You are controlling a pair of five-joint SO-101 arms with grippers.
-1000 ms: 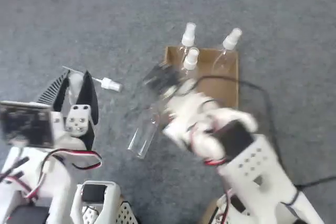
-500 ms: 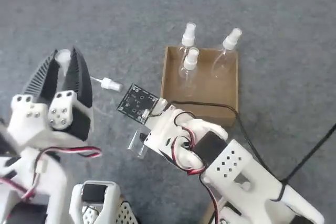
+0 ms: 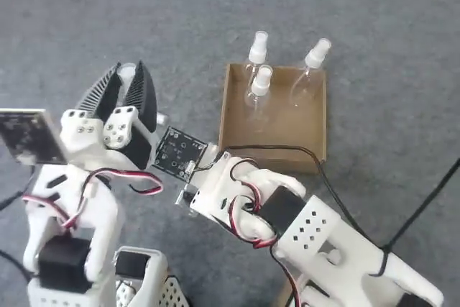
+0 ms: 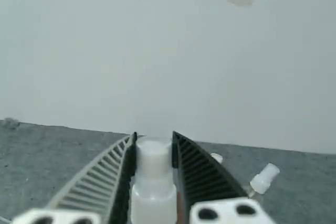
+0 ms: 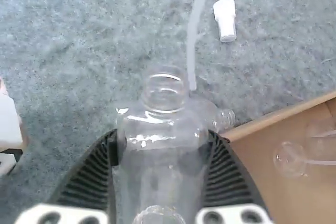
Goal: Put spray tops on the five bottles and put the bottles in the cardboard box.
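Swung inward, left pincer (image 3: 127, 71) grips spray top (image 4: 153, 157); right pincer (image 5: 163, 136), bottle (image 5: 160, 109).

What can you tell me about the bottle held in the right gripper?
The bottle looks like clear plastic, with a round body, rounded shoulders and a short open neck that has no spray top on it. It appears empty. The right gripper is shut on its body, one black ribbed finger against each side, and the mouth points away from the wrist. Whether it also rests on the grey carpet cannot be told.
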